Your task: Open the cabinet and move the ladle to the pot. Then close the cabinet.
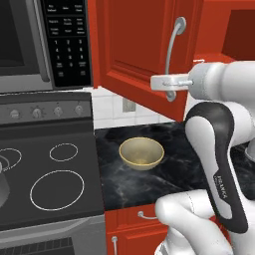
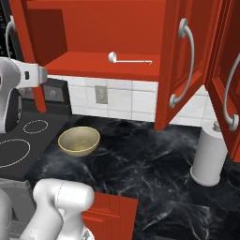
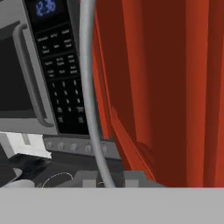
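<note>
Two cabinet (image 2: 108, 28) doors are being shown swung open, each with one curved handle. One ladle (image 2: 129, 59) is being seen on the shelf. One bowl (image 2: 78, 140) and one paper roll (image 2: 208, 157) are being counted on the counter (image 2: 140, 164). One microwave (image 1: 45, 42) and three stove rings are being shown.

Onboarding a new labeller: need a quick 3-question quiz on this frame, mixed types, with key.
1. True or false: both cabinet doors are open.
2. Where does the ladle lie? A) in the bowl B) on the cabinet shelf C) on the stove
3. The gripper is shut on the door's ____.

Key: 1 true; 2 B; 3 handle
</note>
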Available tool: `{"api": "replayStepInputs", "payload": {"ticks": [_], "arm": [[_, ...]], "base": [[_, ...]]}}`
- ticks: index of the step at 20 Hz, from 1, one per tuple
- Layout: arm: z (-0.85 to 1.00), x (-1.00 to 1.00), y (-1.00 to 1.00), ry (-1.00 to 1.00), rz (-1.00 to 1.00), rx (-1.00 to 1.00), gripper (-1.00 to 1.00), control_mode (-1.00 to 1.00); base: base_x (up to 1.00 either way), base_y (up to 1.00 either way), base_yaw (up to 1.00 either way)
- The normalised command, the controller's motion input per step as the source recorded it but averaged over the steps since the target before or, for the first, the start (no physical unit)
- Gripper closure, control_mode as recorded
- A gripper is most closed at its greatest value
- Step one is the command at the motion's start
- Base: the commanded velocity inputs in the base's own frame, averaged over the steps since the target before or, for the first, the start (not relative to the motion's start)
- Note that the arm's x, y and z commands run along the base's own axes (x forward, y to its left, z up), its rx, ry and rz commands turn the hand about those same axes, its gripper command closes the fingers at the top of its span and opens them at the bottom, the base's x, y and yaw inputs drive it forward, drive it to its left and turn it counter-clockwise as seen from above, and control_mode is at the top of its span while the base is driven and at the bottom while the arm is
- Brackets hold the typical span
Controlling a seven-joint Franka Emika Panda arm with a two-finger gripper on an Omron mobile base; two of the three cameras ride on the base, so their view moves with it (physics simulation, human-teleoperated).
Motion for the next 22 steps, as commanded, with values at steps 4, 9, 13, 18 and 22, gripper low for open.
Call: {"api": "replayStepInputs", "payload": {"ticks": [4, 9, 13, 18, 22], "arm": [[0.0, -0.18, 0.0, 0.12, -0.01, 0.0, -1.0, -1.0], [0.03, -0.56, -0.43, 0.03, -0.04, 0.0, -1.0, -1.0], [0.15, -0.91, -0.77, 0.0, -0.05, 0.02, -1.0, -1.0], [0.17, -0.89, -0.83, 0.0, -0.07, 0.01, -1.0, -1.0], [0.07, -0.19, -0.68, 0.0, -0.08, 0.0, -1.0, -1.0]], "base": [[0.0, 0.0, 0.0], [0.0, 0.0, 0.0], [0.0, 0.0, 0.0], [0.0, 0.0, 0.0], [0.0, 0.0, 0.0]]}}
